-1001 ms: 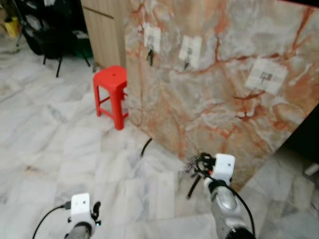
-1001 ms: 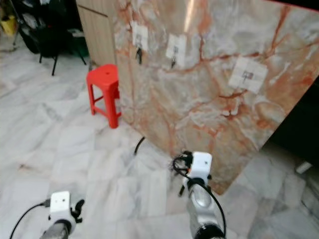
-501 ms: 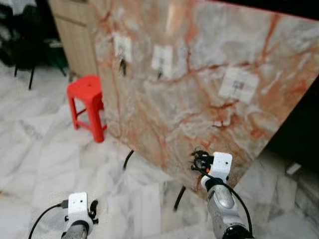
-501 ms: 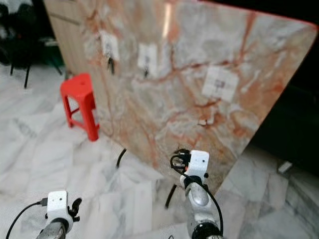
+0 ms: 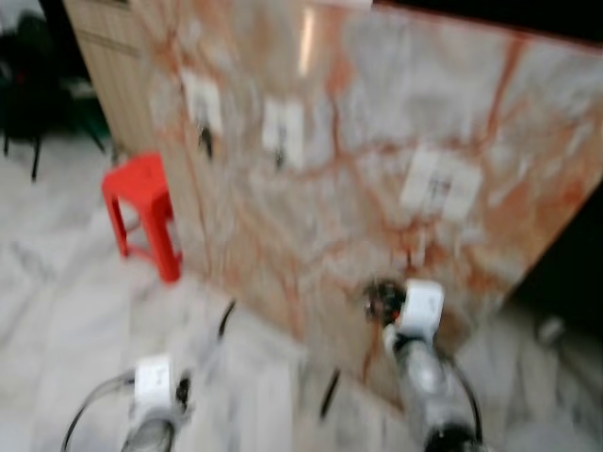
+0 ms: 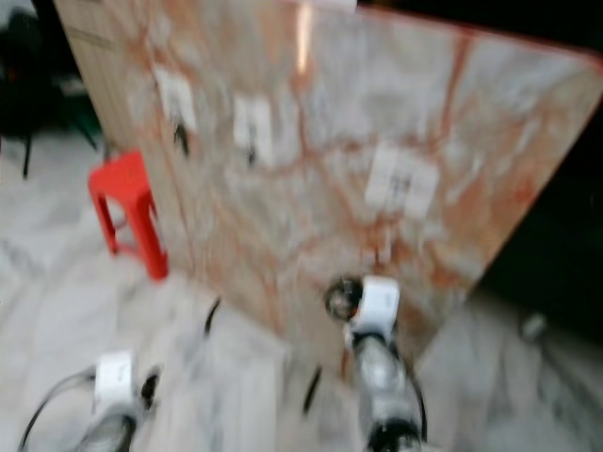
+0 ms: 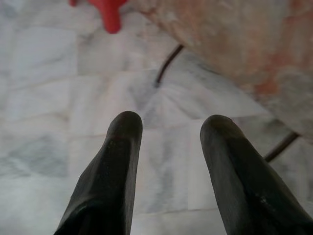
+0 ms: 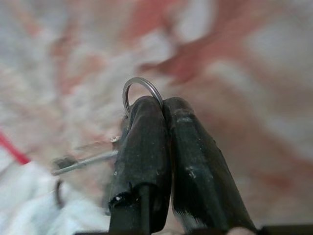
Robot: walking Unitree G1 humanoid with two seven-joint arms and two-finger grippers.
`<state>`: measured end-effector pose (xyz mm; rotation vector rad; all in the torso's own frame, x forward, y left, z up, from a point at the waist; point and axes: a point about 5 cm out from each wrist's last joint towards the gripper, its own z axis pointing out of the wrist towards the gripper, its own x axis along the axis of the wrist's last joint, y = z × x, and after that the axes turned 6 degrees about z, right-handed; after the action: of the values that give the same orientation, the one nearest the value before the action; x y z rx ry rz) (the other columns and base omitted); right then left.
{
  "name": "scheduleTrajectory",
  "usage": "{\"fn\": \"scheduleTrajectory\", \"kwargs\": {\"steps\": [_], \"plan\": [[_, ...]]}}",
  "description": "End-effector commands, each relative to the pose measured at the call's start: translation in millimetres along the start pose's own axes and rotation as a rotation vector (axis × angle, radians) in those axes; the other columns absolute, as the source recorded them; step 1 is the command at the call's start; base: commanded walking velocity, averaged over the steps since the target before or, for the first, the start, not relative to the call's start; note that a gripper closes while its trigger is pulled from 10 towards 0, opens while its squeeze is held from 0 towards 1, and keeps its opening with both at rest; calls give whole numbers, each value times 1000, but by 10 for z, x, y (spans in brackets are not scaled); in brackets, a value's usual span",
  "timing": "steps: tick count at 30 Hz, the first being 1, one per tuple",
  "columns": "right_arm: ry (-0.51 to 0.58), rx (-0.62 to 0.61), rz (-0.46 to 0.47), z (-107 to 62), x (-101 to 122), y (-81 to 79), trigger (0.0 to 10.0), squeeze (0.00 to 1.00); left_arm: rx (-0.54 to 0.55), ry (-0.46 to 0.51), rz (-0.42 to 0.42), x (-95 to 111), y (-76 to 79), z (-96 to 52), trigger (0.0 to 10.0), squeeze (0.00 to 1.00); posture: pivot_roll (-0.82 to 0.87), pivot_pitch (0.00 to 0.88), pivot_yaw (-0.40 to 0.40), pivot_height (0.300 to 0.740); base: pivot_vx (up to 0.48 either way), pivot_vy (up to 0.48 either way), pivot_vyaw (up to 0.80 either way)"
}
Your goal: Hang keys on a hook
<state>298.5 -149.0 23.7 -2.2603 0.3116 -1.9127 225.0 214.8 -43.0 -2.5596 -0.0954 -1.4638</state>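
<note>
Keys (image 8: 88, 159): ring pinched in fully closed right gripper (image 8: 164, 105), low before marble wall; left gripper (image 7: 168, 122) open, empty; risk: thin grip slips, missing hook (image 5: 439, 188).

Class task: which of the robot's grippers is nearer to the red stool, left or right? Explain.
Left. The left gripper hangs low over the floor, on the same side as the red stool. The right gripper, shut on the keys, is raised before the marble wall, farther across.
</note>
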Motion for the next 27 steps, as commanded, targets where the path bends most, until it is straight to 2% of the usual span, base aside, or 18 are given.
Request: {"fn": "scheduleTrajectory", "kwargs": {"steps": [1,9,17,20,23,27], "plan": [[45,23,12,50,94,-93,10000,0,22,-10,8,-27,-88,-11,10000,0,40,0,-68,740,0,0,0],[81,36,7,80,192,-67,10000,0,26,-7,20,-32,-75,-16,10000,0,34,0,-73,740,0,0,0],[87,64,15,97,217,-130,10000,0,30,-9,16,-36,-81,-18,10000,0,39,0,-75,740,0,-435,0],[89,73,23,102,228,-149,10000,0,32,-10,16,-38,-89,-18,10000,0,38,0,-73,740,0,-80,0],[101,98,40,123,276,-182,10000,0,34,-10,17,-38,-97,-18,10000,0,39,0,-72,740,0,0,0],[130,207,54,165,393,-325,10000,0,35,-12,19,-38,-105,-18,10000,0,36,0,-68,740,0,0,0]]}}
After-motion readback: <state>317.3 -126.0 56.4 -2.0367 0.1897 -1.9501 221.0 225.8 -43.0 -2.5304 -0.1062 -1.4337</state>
